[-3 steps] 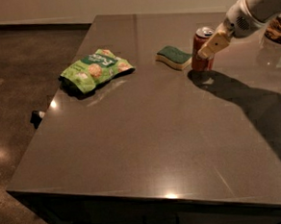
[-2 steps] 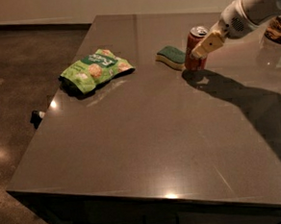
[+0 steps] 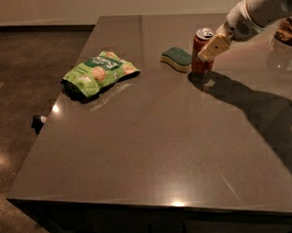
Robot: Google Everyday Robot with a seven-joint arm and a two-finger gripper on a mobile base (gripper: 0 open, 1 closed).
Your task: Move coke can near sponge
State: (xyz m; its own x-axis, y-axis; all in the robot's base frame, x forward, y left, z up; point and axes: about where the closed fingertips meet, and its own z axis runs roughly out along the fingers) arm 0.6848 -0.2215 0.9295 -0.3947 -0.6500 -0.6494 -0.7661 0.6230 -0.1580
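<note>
The red coke can (image 3: 199, 40) stands upright at the far right of the dark table (image 3: 153, 143), just right of the sponge (image 3: 177, 59). The sponge is dark green on top with a pale yellow base, and no gap shows between it and the can. My gripper (image 3: 205, 54) reaches in from the upper right on a white arm. It is opening at the can, with one tan finger (image 3: 213, 47) across the can's front. The can's base rests on the table.
A crinkly light-green snack bag (image 3: 100, 72) lies at the table's left. A brown object (image 3: 289, 30) sits at the far right edge of the view. The arm's shadow falls across the right side of the table. A small black object (image 3: 37, 122) hangs by the table's left edge.
My gripper has moved the coke can a short way left, closer to the sponge. The sponge and snack bag have not moved.
</note>
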